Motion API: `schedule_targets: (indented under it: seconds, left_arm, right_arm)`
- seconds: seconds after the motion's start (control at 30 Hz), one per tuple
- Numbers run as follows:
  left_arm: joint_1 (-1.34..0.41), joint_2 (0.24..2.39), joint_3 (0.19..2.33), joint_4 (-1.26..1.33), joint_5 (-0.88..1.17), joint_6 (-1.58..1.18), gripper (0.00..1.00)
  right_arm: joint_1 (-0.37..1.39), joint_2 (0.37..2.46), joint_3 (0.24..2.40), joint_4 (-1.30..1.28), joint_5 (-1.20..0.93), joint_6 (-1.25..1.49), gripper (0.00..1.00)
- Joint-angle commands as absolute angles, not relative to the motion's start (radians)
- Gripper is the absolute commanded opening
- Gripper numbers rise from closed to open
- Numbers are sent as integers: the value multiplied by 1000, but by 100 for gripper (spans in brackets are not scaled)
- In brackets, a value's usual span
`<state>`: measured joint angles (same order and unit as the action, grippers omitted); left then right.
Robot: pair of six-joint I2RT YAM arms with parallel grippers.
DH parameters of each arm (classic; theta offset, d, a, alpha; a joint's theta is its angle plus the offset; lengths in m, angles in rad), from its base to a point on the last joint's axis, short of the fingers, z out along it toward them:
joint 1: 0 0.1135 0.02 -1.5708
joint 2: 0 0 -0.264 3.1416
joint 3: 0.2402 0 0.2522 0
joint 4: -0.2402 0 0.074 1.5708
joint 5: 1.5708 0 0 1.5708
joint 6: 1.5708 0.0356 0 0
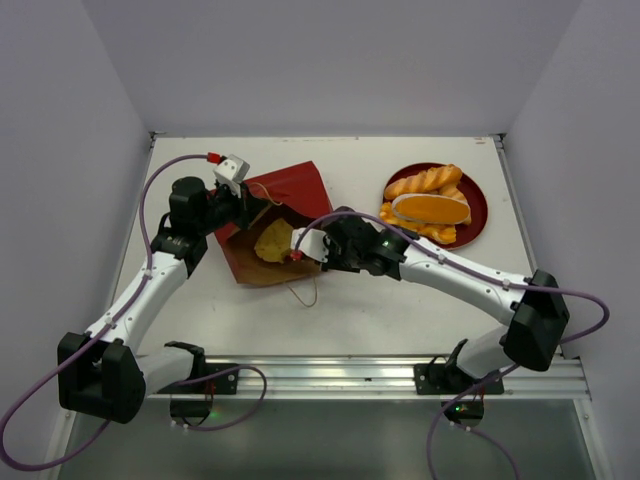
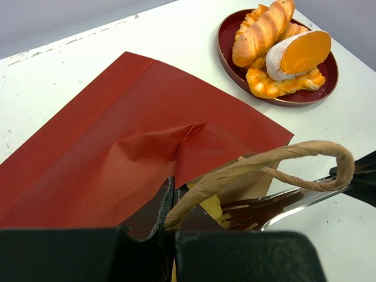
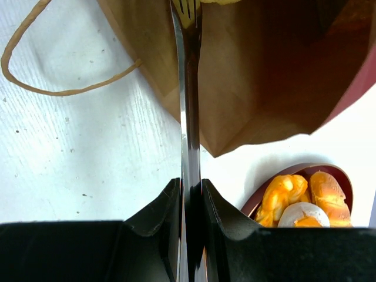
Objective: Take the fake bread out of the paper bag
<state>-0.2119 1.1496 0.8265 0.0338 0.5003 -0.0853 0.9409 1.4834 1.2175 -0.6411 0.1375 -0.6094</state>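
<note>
The red paper bag lies on its side, brown mouth facing the arms. My left gripper is shut on the bag's upper rim where a tan handle is attached, lifting the mouth open. My right gripper is shut on the handle of a metal fork, whose tines reach into the mouth against a pale yellow piece of fake bread. Several orange-golden fake breads are piled on the red plate at the back right.
The bag's lower handle loops loose over the white table in front of the mouth. Grey walls close the table on three sides. The plate stands just right of the bag's far corner.
</note>
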Motion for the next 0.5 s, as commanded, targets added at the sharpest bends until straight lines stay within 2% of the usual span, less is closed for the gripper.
schedule_targets:
  seconds: [0.0, 0.47]
  left_arm:
    - [-216, 1132, 824, 41, 488, -67, 0]
    - [-216, 1147, 824, 44, 472, -71, 0]
  right_arm:
    - [927, 1398, 1200, -640, 95, -604, 0]
    - [899, 1217, 1117, -695, 28, -629, 0]
